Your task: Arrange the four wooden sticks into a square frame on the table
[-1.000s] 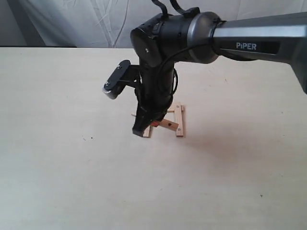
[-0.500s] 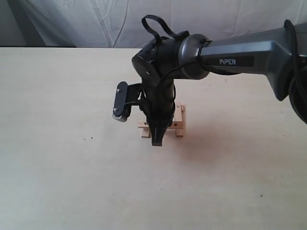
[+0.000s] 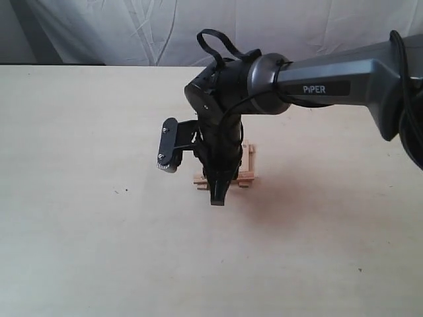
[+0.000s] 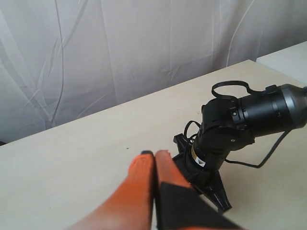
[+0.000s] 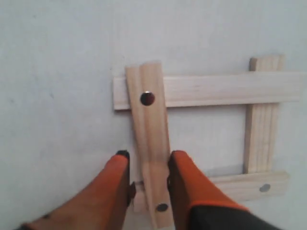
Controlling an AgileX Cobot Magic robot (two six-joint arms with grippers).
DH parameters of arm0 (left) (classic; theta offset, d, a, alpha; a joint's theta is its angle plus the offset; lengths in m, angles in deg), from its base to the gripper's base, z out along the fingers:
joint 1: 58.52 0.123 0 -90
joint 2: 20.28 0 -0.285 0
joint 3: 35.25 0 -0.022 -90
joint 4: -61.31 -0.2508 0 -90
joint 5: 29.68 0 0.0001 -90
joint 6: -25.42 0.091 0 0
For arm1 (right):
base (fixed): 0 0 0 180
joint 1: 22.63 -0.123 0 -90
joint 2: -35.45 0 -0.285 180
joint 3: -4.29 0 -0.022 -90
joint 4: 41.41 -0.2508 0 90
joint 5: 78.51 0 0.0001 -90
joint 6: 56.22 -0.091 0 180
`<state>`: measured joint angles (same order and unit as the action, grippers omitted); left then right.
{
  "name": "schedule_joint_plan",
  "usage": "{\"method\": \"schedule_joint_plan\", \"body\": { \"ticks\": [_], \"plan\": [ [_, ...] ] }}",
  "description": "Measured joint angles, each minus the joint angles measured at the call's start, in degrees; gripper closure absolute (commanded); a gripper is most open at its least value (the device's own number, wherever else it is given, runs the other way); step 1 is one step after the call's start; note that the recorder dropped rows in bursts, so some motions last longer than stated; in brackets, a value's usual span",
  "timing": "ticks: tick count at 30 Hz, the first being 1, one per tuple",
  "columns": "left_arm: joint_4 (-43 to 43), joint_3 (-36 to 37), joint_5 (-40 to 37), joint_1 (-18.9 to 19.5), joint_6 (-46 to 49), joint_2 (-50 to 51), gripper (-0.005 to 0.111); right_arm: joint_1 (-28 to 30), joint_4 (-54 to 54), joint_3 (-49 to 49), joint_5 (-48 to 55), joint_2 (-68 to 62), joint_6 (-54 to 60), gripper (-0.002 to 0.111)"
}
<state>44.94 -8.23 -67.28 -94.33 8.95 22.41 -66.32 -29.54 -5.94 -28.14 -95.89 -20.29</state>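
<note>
Square frame [image 5: 216, 89] of four pale sticks lies flat near the middle of the tabletop [image 3: 99, 251]; in the exterior view it is mostly hidden under the right arm [image 3: 330, 72], with only one side and a corner [image 3: 248, 162] showing. In the right wrist view all four sticks overlap at the corners, ends poking out slightly. The stick with two dark holes [image 5: 151, 134] lies on top of the long cross stick [image 5: 225, 89] at one end and of the holed stick [image 5: 249, 182] at the other. The plain side stick [image 5: 261, 129] sits under both on the opposite side. Right tool [image 5: 149, 154] is down at the frame, orange fingers [image 5: 117, 182] narrow and straddling the two-hole stick, not yet closed on it. Left tool [image 4: 154, 154] is pinched closed on nothing, fingertips touching, well apart from the frame and above the tabletop. White curtain [image 3: 119, 33] behind.
</note>
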Motion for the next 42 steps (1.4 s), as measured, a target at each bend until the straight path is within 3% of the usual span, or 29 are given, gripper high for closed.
{"method": "schedule_joint_plan", "body": {
  "ticks": [6,10,11,18,24,34,42],
  "plan": [
    [0.0,0.0,0.0,0.0,0.1,0.0,0.107,0.0,1.18,0.03,0.93,6.09,-14.29,0.081],
    [0.0,0.0,0.0,0.0,0.1,0.0,0.107,0.0,0.41,0.03,3.1,8.73,-22.91,0.107],
    [0.0,0.0,0.0,0.0,0.1,0.0,0.107,0.0,-0.47,0.03,3.88,9.01,-24.27,0.108],
    [0.0,0.0,-1.52,0.0,0.1,0.0,0.107,0.55,-4.78,1.86,6.26,11.05,-32.07,0.108],
    [0.0,0.0,-5.48,0.0,0.1,0.0,0.107,7.59,-16.23,10.86,0.46,17.73,-33.14,0.108],
    [0.0,0.0,-6.38,0.0,0.1,0.0,0.107,20.33,-19.62,28.81,-8.53,39.21,-33.14,0.108],
    [0.0,0.0,-6.38,0.0,0.1,0.0,0.107,22.16,-19.3,39.93,-15.59,57.66,-33.28,0.108]
  ]
}}
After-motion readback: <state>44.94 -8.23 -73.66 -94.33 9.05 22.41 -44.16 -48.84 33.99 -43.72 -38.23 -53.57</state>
